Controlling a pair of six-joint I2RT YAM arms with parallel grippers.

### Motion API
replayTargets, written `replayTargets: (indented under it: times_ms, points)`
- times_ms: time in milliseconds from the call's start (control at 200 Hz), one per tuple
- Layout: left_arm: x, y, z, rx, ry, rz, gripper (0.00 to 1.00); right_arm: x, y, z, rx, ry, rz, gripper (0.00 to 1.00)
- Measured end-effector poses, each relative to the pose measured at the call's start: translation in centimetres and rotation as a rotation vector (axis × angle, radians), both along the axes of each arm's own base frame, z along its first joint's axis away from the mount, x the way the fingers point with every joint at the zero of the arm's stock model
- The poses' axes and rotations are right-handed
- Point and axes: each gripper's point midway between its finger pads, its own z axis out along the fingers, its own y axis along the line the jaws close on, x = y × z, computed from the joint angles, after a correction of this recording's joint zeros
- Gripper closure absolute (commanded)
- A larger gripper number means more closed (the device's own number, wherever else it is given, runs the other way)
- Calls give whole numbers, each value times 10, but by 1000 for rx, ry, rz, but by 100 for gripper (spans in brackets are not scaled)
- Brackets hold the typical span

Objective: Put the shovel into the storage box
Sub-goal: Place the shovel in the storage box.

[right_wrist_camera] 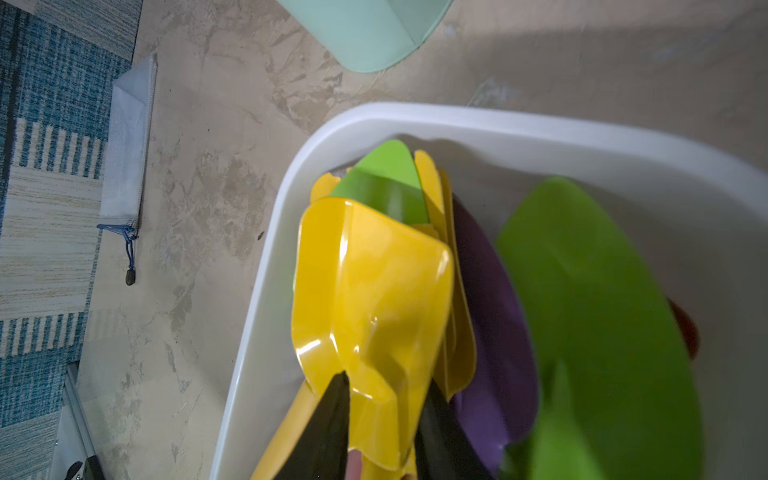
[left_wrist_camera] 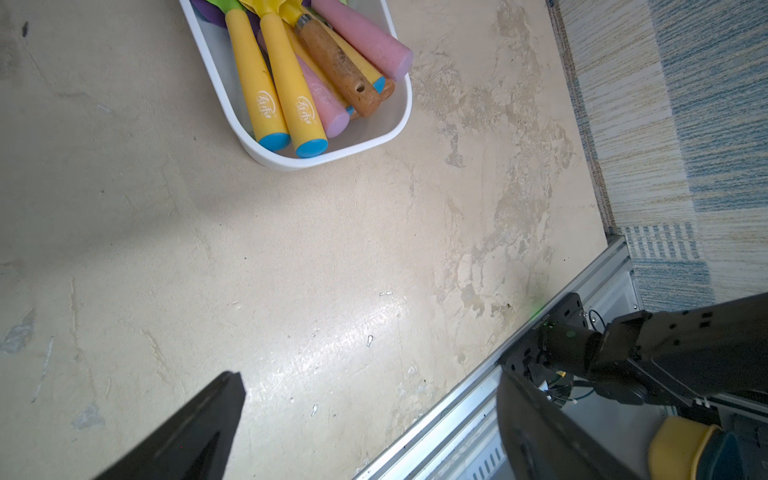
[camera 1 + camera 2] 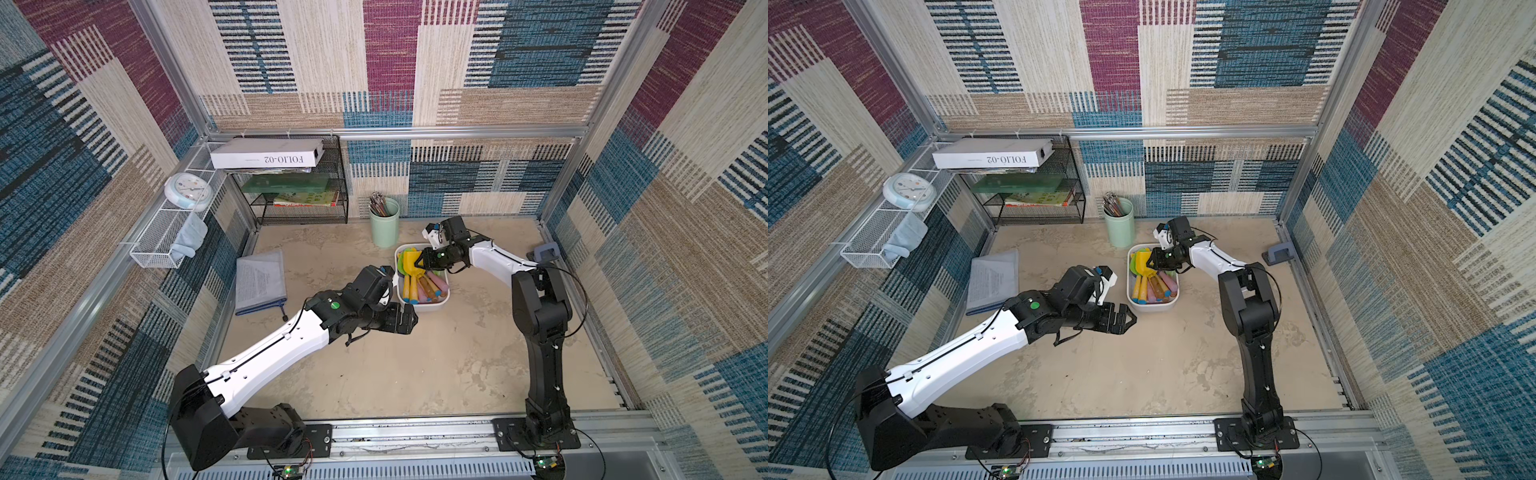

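Resting inside the shallow white plastic storage box [image 3: 424, 308], atop other toy shovels, the glossy yellow plastic shovel [image 1: 370, 291] is judged light, stiff and slippery on its blade, and is best held at the narrow neck or handle. The right gripper [image 1: 386, 380] straddles that neck, a finger on either side; whether they pinch it cannot be told. The left gripper [image 3: 1127, 318], spread wide and empty, hovers just beside the box.

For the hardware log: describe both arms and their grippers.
The left arm has a white shell, black joints, a thin black cable along it and a green dot by the wrist. The right arm is mostly black with a white forearm and looping black cables. The left gripper and right gripper are black and tapered.
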Motion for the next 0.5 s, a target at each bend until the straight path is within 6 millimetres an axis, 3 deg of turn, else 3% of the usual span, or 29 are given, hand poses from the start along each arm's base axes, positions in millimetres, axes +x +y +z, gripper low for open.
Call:
replayTargets:
  times_ms: [270, 496]
  points:
    - [19, 24, 27, 31, -119, 57, 0, -4, -10, 31, -29, -47, -29, 51]
    - [46, 86, 66, 98, -321, 238, 0, -16, -25, 63, -60, -94, -57, 49]
